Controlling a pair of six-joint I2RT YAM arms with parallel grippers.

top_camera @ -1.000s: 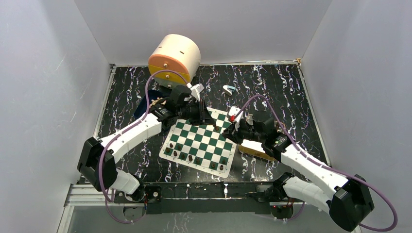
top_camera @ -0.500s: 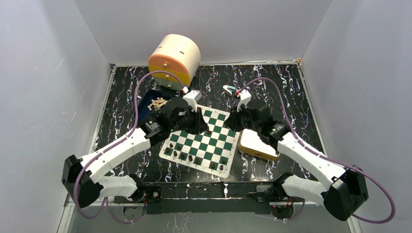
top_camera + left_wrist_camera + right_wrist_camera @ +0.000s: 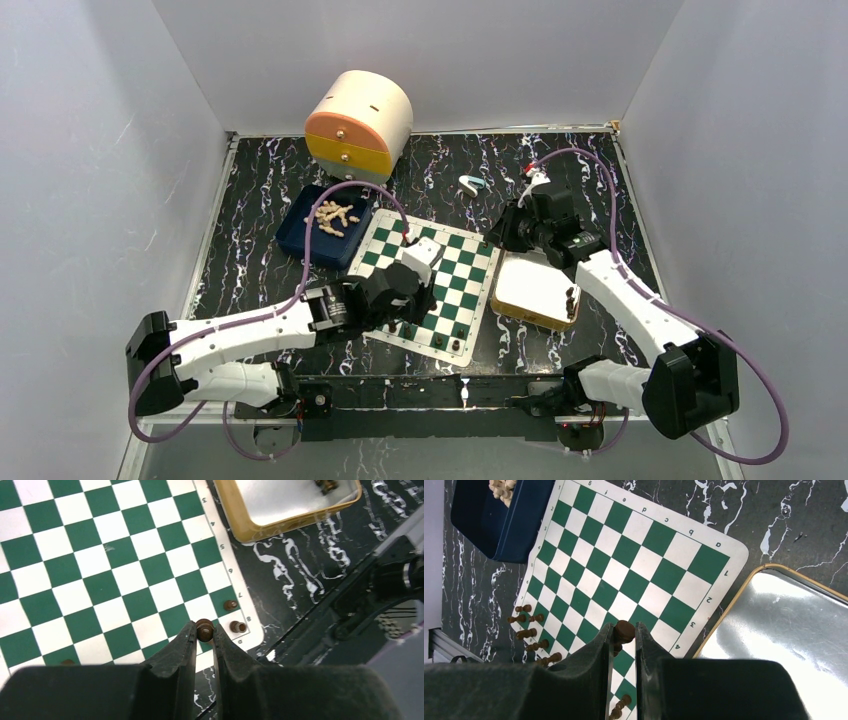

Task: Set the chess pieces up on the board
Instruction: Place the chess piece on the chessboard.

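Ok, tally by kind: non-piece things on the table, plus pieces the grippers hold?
Board: 1
Trays: 2, blue and gold-rimmed
Drawer unit: 1
White-teal item: 1
Held dark pieces: 2, left gripper, right gripper
Total: 7

lab test cell: plain white panel walls (image 3: 100, 150) box in a black marbled table (image 3: 600, 180); cabled left arm (image 3: 250, 335) and right arm (image 3: 630, 300) bolted to a metal rail (image 3: 400, 392), bottom of frame.
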